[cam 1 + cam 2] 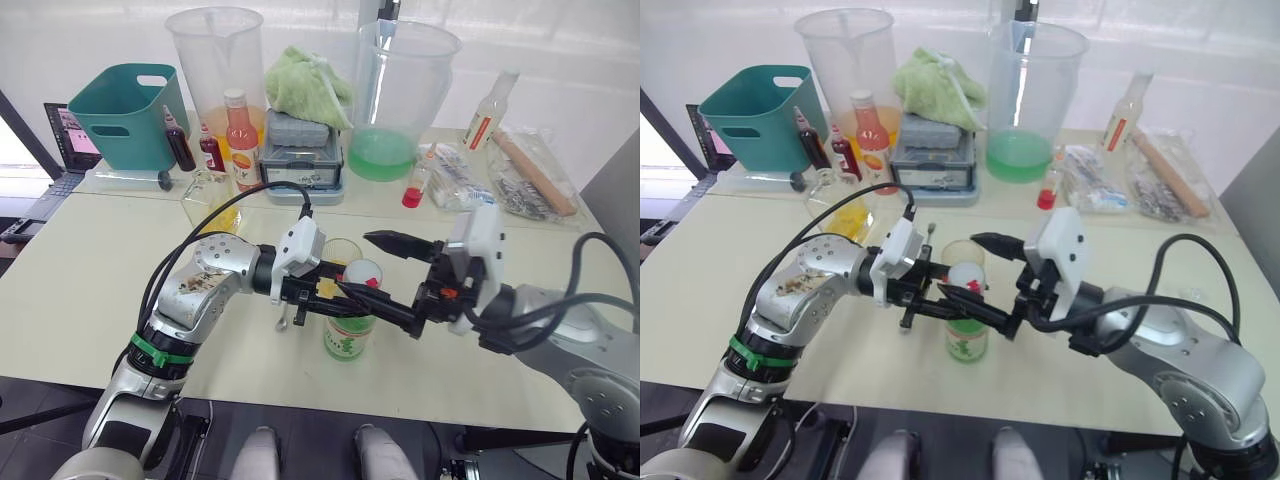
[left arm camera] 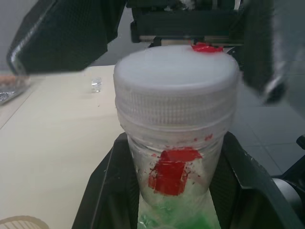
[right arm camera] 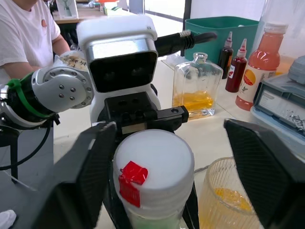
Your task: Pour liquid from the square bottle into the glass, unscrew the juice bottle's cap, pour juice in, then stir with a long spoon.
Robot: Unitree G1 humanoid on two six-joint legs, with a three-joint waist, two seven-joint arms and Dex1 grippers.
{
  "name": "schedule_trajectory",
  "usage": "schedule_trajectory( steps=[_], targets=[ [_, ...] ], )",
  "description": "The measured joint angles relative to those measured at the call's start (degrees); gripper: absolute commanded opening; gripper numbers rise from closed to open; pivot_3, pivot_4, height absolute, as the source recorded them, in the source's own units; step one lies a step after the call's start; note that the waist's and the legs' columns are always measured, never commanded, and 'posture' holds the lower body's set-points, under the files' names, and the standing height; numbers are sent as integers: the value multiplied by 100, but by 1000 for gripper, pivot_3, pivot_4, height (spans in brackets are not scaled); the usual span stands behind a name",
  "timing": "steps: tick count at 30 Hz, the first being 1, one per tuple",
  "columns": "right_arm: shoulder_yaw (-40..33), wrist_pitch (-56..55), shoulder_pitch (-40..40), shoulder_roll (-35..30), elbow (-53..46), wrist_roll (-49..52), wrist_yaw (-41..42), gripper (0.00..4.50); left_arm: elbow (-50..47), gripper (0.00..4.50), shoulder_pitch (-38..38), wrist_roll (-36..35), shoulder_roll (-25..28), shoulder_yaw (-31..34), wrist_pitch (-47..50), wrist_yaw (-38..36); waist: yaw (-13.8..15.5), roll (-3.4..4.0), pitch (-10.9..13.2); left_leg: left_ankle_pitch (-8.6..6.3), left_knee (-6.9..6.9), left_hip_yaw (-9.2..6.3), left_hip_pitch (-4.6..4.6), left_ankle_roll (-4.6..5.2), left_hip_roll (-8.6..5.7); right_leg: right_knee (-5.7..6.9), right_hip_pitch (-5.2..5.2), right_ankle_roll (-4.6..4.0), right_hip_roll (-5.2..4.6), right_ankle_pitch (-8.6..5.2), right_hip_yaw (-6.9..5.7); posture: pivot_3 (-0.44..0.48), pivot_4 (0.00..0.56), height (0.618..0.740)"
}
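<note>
Spread either side of the cap (image 3: 153, 164), the right gripper (image 1: 390, 282) has yet to unscrew it; the left gripper (image 1: 325, 292) pinches the juice bottle (image 1: 349, 335), the glass (image 3: 233, 198) already holding yellow liquid.

A teal basket (image 1: 128, 112) stood by two measuring jugs (image 1: 214, 60); a green cloth (image 1: 307, 85) lay between them

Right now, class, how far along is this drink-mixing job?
Done: the glass already holds yellow liquid, and the square bottle stands back on the table. In hand: the left gripper clamps the juice bottle while the open right gripper straddles its cap, still on. Left: uncapping, pouring juice, stirring.
</note>
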Motion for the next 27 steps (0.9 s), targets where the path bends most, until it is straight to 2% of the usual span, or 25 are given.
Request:
schedule_trajectory(
  steps=[3,8,12,15,17,20,23,27],
  targets=[
    [64,9,-62,-7,75,0,208,1746,-31,1400,15,0,31,-9,-19,21,0,0,0,0,1,0,0,0,0,0,2,0,0,0,0,0,150,723],
    [117,-43,-384,-294,492,-63,1166,1736,-260,1400,133,-2,105,-9,12,164,-2,0,-1,0,1,1,6,0,1,-1,5,0,0,0,1,0,150,723],
    [380,-324,-888,-526,1209,-331,2567,1736,-619,1400,331,-75,196,33,148,391,-1,0,-1,0,1,2,9,0,1,0,7,1,0,0,0,0,150,723],
    [815,-662,-1487,-518,1960,-734,3721,1736,-801,1400,487,-126,275,84,153,523,-4,0,-1,0,1,3,11,0,1,-2,8,1,0,0,0,0,150,723],
    [1443,-1125,-2326,-253,2946,-1212,4937,1736,-960,1400,629,-183,463,195,155,556,-70,0,0,0,0,13,26,0,7,-1,9,-3,0,5,1,0,150,723],
    [1964,-1755,-3128,195,4186,-1706,6215,1736,-1048,1400,691,-257,607,250,203,650,-125,0,0,0,-5,6,31,0,9,8,10,-5,3,3,-4,0,150,723],
    [2086,-1945,-3420,361,4683,-1883,6697,1736,-1057,1400,701,-322,610,260,295,777,-113,0,0,0,-5,2,25,0,8,7,11,-5,3,3,-5,0,150,723],
    [2084,-1975,-3444,409,4792,-1892,6764,1736,-1081,1400,705,-351,615,274,369,840,-115,0,0,0,-5,2,27,0,8,14,9,-6,3,4,-5,0,150,723]
  ],
)
